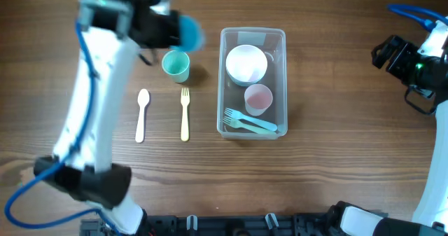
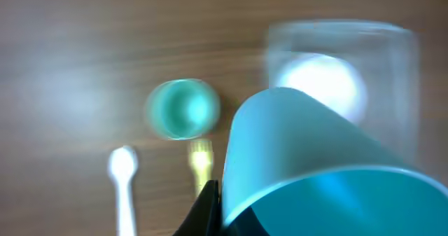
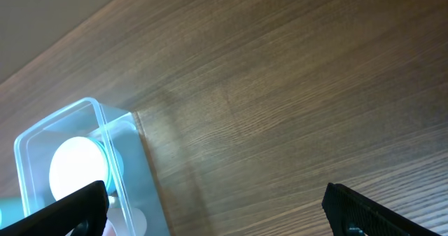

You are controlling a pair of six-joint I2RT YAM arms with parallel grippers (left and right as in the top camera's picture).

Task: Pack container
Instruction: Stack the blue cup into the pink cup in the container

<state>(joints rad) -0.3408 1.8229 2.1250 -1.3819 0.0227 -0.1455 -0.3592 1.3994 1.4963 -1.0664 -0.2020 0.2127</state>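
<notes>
The overhead camera looks straight down from high above the table [image 1: 336,159] and takes in both arms. The left wrist camera points steeply down past the left gripper [image 1: 180,30]. The blue cup [image 2: 315,159] clamped there sits very close to the lens, and the view is blurred. The right wrist camera looks at a slant across the wood, between the wide-spread fingers [image 3: 73,208] of the right gripper [image 3: 213,194]. All three views share the container [image 1: 283,82], which lies far ahead-left of that gripper. Overhead and left wrist also share the green cup [image 1: 176,65], spoon [image 1: 142,113] and fork [image 1: 185,113].
</notes>
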